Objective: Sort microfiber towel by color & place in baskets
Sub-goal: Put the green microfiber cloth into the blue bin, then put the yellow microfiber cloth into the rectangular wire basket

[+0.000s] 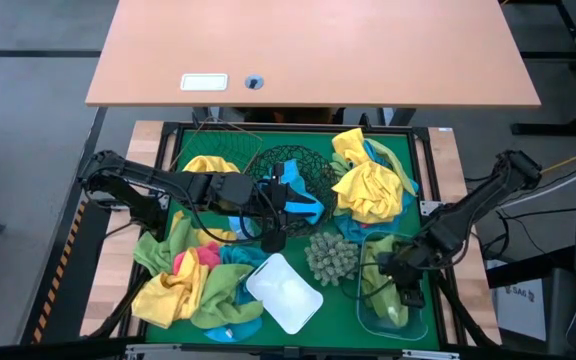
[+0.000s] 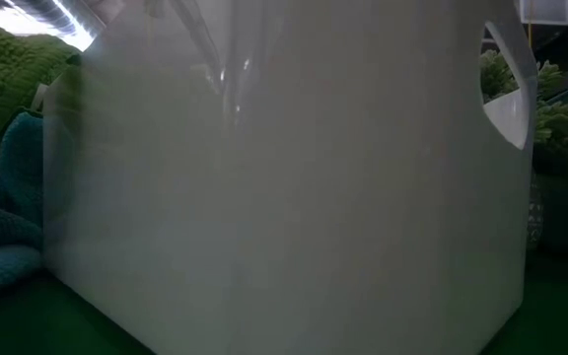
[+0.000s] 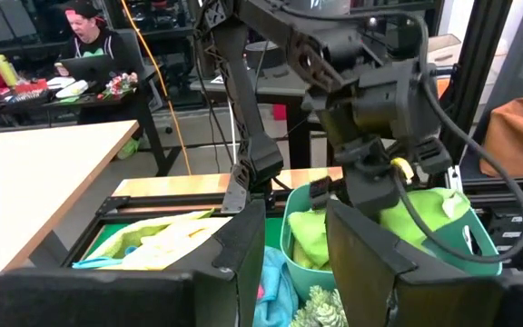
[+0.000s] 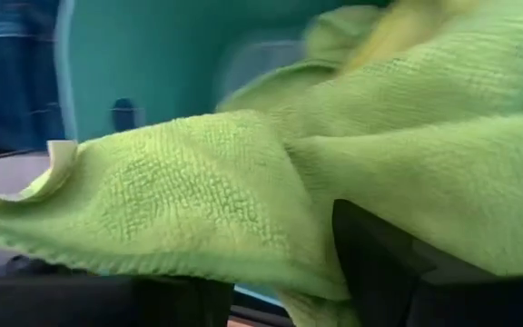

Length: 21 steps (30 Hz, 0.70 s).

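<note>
My right gripper [image 1: 396,272] reaches down into the translucent blue tub [image 1: 423,322] at the near right and is part open at a lime green towel [image 4: 243,182], which fills its wrist view. More green towels [image 3: 311,241] lie in that tub. My left gripper [image 1: 273,232] is open at the table's middle, beside the black mesh bowl [image 1: 303,160]. A bright blue towel [image 1: 296,200] lies in the bowl and shows below the left fingers [image 3: 275,286]. The white tub [image 1: 283,292] stands at the near middle. A heap of yellow, green, pink and blue towels [image 1: 188,280] lies at the near left. My right gripper does not grip the lime green towel between its two fingers [image 4: 398,263]; a fold of it [image 4: 316,263] drapes over them. The towel hides part of the fingers. The gripper comes slanting down from the table's right, and the towel's rest lies in the blue tub.
A spiky grey-green ball [image 1: 330,257] sits between the white tub and the blue tub. Yellow towels [image 1: 368,185] are heaped at the far right, another yellow one [image 1: 208,165] at the far left. The white tub [image 2: 284,197] blocks most of the low view. A person [image 3: 93,45] sits beyond the table.
</note>
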### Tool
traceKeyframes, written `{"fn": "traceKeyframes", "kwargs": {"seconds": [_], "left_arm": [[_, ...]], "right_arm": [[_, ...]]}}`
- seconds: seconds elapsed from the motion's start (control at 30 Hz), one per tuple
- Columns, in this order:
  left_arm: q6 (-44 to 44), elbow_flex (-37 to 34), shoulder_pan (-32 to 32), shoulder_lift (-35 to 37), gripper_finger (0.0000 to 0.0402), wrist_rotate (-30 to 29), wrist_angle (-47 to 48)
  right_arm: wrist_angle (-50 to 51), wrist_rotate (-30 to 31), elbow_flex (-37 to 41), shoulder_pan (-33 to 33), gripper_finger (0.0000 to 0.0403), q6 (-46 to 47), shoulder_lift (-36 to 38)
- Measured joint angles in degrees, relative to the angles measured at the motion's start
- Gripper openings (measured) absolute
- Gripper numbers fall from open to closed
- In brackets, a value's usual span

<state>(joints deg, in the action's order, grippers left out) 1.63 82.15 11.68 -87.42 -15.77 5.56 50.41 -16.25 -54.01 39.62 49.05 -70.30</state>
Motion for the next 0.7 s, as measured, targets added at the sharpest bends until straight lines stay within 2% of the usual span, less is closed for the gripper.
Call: {"fn": "traceKeyframes", "kwargs": {"seconds": [0.13, 0.47, 0.57, 0.7], "left_arm": [[0.02, 0.00, 0.00, 0.00, 0.0114, -0.01, 0.00], [0.04, 0.00, 0.01, 0.00, 0.0114, -0.02, 0.00], [0.07, 0.00, -0.01, 0.00, 0.0114, -0.02, 0.00], [0.09, 0.00, -0.04, 0.00, 0.0114, -0.02, 0.00]], "right_arm": [[8.05, 3.50, -2.73, 0.00, 0.0175, 0.00, 0.00], [15.02, 2.53, -8.83, 0.00, 0.0175, -1.97, 0.00], [19.64, 7.61, -13.20, 0.00, 0.0175, -3.43, 0.00], [27.04, 22.37, -19.55, 0.00, 0.0175, -7.28, 0.00]]}}
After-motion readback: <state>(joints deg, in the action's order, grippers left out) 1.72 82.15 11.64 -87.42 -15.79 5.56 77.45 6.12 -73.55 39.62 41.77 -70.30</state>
